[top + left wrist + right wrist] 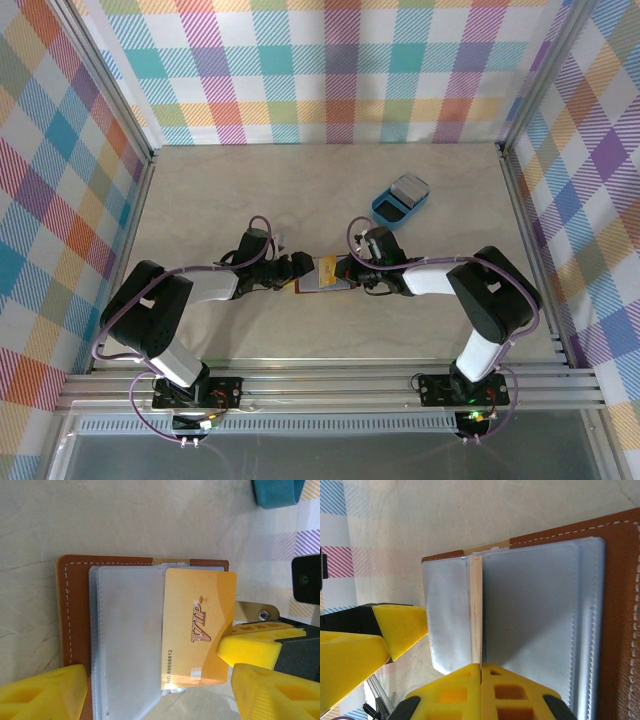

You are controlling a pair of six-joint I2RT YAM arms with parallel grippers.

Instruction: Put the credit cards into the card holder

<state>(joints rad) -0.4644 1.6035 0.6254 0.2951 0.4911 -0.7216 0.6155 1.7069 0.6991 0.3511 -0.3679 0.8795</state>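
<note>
Our right end effector [480, 667] is shut tight on one edge of the gold credit card [197, 625]. The card is over the clear pockets [127, 640] of the open brown card holder [75, 610], in the middle of the table [125, 515]. Our left end effector [157, 672] is wide open, with one finger at each side of the card holder's end, and it grips nothing. The left wrist view shows "VIP" on the card's face, while the right wrist view shows the card as a thin line. From above, we see a blue tray [400, 200] well apart.
</note>
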